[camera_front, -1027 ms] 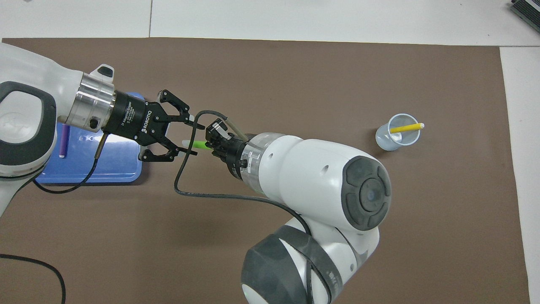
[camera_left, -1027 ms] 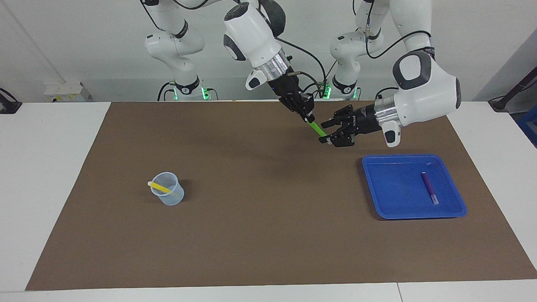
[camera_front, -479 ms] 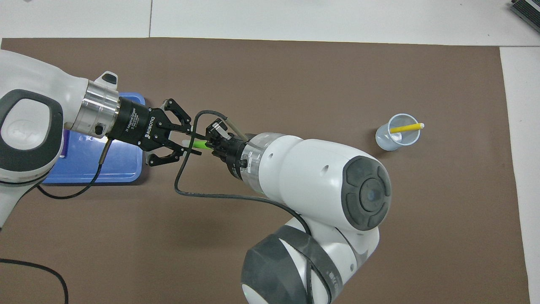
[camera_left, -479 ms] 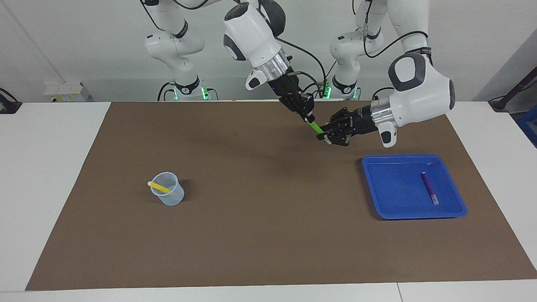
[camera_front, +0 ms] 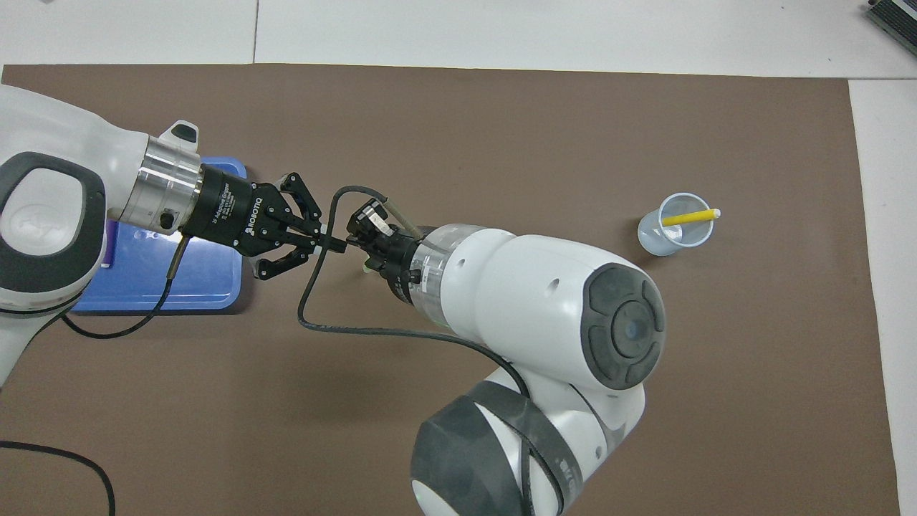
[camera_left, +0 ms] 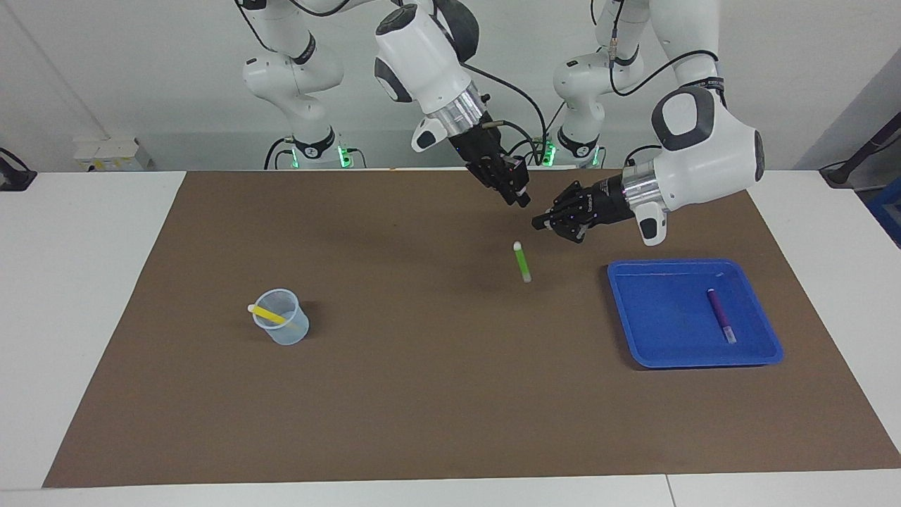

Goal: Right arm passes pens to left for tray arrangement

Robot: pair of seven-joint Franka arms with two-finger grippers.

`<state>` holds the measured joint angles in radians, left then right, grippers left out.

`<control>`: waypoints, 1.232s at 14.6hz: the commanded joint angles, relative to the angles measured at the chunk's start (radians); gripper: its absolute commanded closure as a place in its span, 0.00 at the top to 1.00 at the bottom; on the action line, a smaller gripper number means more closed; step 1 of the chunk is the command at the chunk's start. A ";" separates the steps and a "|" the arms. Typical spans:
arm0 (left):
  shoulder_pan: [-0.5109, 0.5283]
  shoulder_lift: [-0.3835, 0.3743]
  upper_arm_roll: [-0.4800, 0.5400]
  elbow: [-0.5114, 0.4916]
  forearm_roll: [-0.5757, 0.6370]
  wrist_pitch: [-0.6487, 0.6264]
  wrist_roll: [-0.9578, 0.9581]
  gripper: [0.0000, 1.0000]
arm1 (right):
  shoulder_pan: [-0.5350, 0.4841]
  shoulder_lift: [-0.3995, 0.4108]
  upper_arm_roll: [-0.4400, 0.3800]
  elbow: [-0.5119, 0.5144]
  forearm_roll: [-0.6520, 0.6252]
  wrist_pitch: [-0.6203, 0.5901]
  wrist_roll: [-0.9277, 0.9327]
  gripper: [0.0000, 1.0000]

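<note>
The green pen [camera_left: 521,261] is in the air above the brown mat [camera_left: 422,394], held by neither gripper. It is between the blue tray [camera_left: 764,355] and the middle of the mat, nearer to the robots than the tray's middle, its whitish tip pointing toward the robots. In the overhead view it is almost wholly hidden under the right arm's wrist.

The left gripper [camera_left: 540,223] hangs in the air over the mat just beside the tray's corner nearest the robots, with its jaws together on nothing; the outer links splay out to the sides. The right gripper [camera_left: 521,201] hangs over the mat close to it, the 2 tips nearly meeting in the overhead view. Whether the right gripper's jaws are apart or together cannot be told; nothing shows between them.

The purple pen [camera_left: 721,315] lies flat inside the tray, toward the left arm's end of it. The yellow pen [camera_left: 267,313] leans in the translucent cup [camera_left: 283,328], which stands upright on the mat toward the right arm's end of the table, well apart from the tray.
</note>
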<state>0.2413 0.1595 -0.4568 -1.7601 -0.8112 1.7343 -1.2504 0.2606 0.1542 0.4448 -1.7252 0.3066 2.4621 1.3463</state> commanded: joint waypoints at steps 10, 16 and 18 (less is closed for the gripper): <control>-0.004 -0.032 0.012 -0.032 0.000 0.019 0.005 0.98 | -0.015 0.018 -0.001 0.024 -0.040 -0.032 -0.100 0.31; 0.001 -0.034 0.012 -0.033 0.142 0.011 0.106 0.99 | -0.040 0.016 -0.005 0.026 -0.046 -0.075 -0.243 0.31; 0.009 -0.034 0.012 -0.035 0.144 0.007 0.127 0.99 | -0.055 0.011 -0.005 0.029 -0.046 -0.130 -0.329 0.31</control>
<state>0.2435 0.1593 -0.4522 -1.7612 -0.6810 1.7381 -1.1632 0.2297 0.1555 0.4320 -1.7234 0.2821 2.3864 1.0955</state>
